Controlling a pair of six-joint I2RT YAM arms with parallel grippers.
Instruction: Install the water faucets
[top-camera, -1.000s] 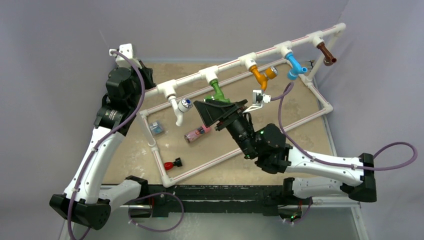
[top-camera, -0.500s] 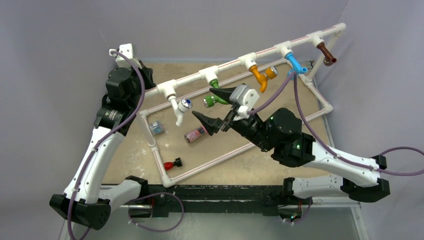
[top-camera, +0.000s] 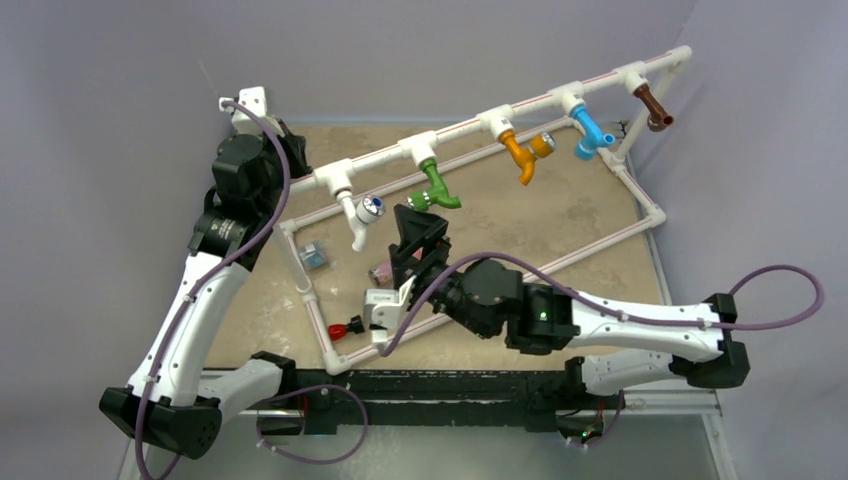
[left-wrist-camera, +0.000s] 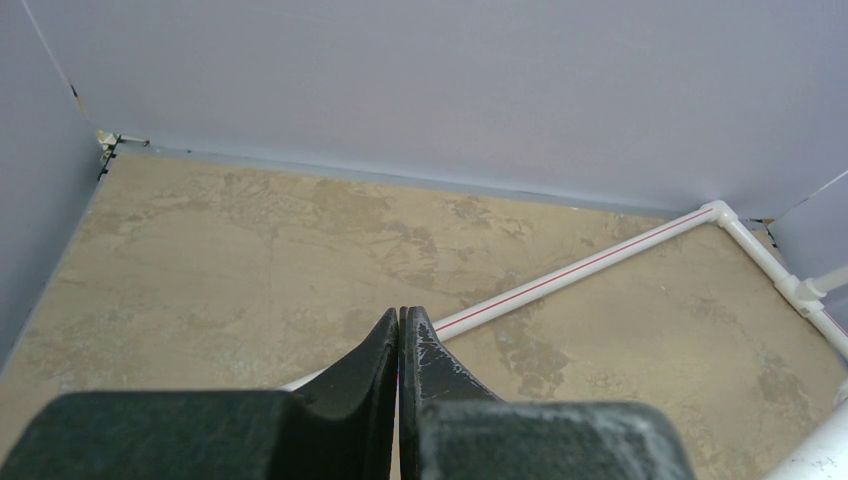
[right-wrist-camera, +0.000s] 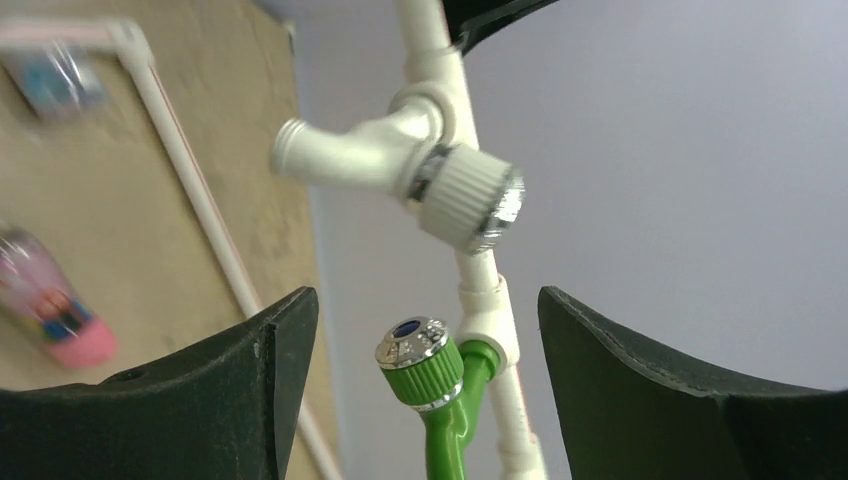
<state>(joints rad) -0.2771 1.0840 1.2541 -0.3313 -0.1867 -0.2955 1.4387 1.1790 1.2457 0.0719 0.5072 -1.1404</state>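
**Water faucets, five.** All are seated in T-fittings on the raised rail of the white pipe frame (top-camera: 465, 128), which runs from centre-left to upper right of the overhead view.
- White faucet (top-camera: 358, 215): leftmost, spout down, chrome-faced knob.
- Green faucet (top-camera: 435, 188): next along, just above the right gripper.
- Orange faucet (top-camera: 524, 152), blue faucet (top-camera: 592, 135), brown faucet (top-camera: 654, 105): follow in order toward the upper right corner.

**Right gripper** (top-camera: 420, 220): centre of frame, pointed up at the rail. It is spread wide and grasps nothing. In its wrist view the green knob sits between the two fingers, without touching either.

**Left gripper** (left-wrist-camera: 400, 318): clenched tight, finger against finger, empty, above bare table (top-camera: 560, 215).

**Containers.**
- Small clear packet (top-camera: 313, 256): centre-left, inside the frame, holding something blue that is too small to identify.
- Pink-capped cylinder (top-camera: 381, 270): lies on its side just below the right gripper. Contents cannot be told.

**Loose part.** Red-and-black piece (top-camera: 347, 327): lower left, near the frame's corner.
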